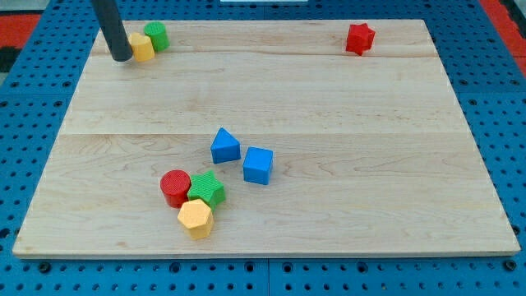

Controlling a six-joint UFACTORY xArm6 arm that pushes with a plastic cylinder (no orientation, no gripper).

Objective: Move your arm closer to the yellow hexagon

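- Your tip [122, 57] sits at the worktop's [345, 107] top-left corner, touching a yellow block [141, 47] with a green block [156, 35] just behind it.
- The yellow hexagon [196, 218] has a red cylinder [175, 187] and a green star [207, 189] crowding its upper side.
- Two blue blocks [225, 145] [258, 164] stand to the view's right of that cluster.

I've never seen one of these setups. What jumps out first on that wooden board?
Probably the dark rod at the view's top left, my tip beside a yellow block and a green block. Near the bottom, a red cylinder, green star and yellow hexagon huddle together, far from the tip.
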